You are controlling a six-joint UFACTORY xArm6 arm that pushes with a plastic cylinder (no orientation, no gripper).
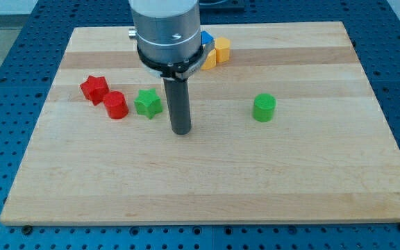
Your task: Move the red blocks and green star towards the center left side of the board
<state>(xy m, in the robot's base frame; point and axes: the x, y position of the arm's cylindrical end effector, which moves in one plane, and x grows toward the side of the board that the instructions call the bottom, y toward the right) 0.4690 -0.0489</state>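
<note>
A red star block (94, 88) lies at the view's left on the wooden board (207, 180). A red cylinder (115, 105) touches it on its lower right. A green star (148, 103) sits just right of the red cylinder. My tip (180, 130) rests on the board a short way to the right of the green star, with a small gap between them.
A green cylinder (264, 107) stands to the right of centre. Yellow blocks (218, 51) and a blue block (205, 37) sit near the view's top, partly hidden behind the arm's body (167, 31).
</note>
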